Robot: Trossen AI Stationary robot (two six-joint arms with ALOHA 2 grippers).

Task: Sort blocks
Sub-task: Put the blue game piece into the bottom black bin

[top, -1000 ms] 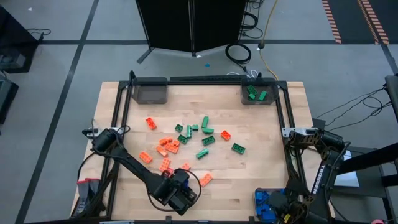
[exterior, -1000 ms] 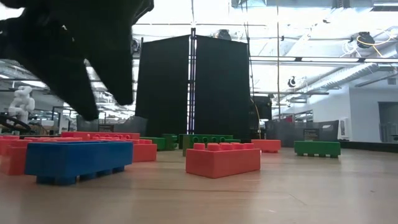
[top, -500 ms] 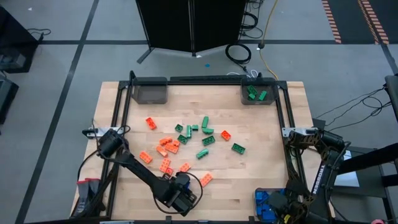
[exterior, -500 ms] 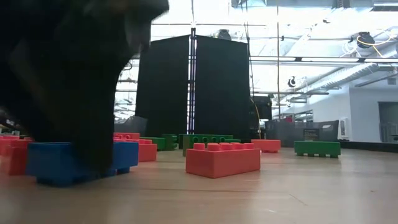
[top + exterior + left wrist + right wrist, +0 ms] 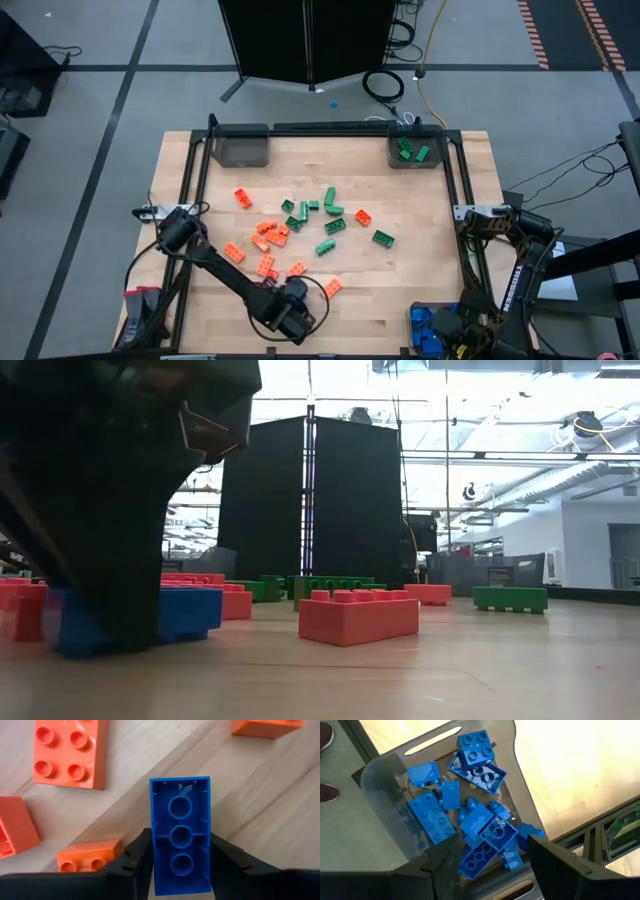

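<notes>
Left gripper (image 5: 181, 865) — at the near edge of the surface (image 5: 400, 280), fingers closed on an upturned oblong blue block (image 5: 180, 832) resting on the wood. Loose orange and green blocks (image 5: 300, 225) mid-surface. Right gripper (image 5: 492, 857) — fingers wide, hovering over the bin (image 5: 380, 780) of blue blocks (image 5: 470, 820) at the near right corner.

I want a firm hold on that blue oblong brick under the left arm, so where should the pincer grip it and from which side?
Grip the blue brick across its two long sides, coming straight down from above. It lies hollow side up, and the left pincer already straddles its narrow width.
</notes>
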